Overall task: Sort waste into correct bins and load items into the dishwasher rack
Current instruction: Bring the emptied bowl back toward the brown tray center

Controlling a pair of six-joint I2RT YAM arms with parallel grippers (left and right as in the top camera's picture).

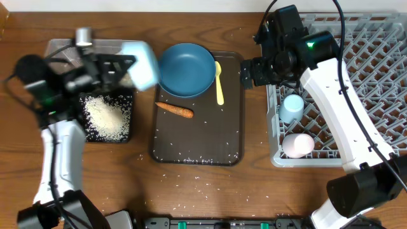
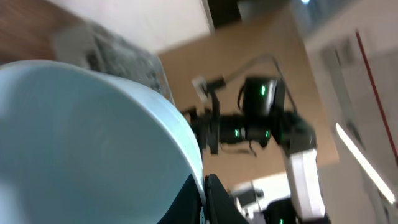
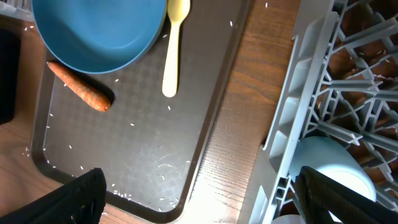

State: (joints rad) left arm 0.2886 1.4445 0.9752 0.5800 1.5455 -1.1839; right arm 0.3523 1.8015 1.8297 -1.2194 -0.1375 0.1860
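Rim grip suits the small bowl [image 1: 145, 67], probably light, stiff, slick; left gripper [image 1: 130, 63] is clamped on it, right gripper [image 3: 202, 190] is spread wide, rack [image 3: 311, 81] beside it.

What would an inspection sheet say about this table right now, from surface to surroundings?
Surface: wooden table, stray rice grains scattered on it.
Job's things: dark blue bowl, yellow spoon and carrot on the brown serving tray; rice heap in the black tray; clear tub behind it; rack holds a light blue cup and a pink cup.
Clutter: more grains on the serving tray.
Grippers: left gripper shut on a light blue bowl, above the gap between the clear tub and the dark blue bowl; right gripper open, empty.
Cables: black cables loop over the right arm.
Surroundings: nothing seen clearly.
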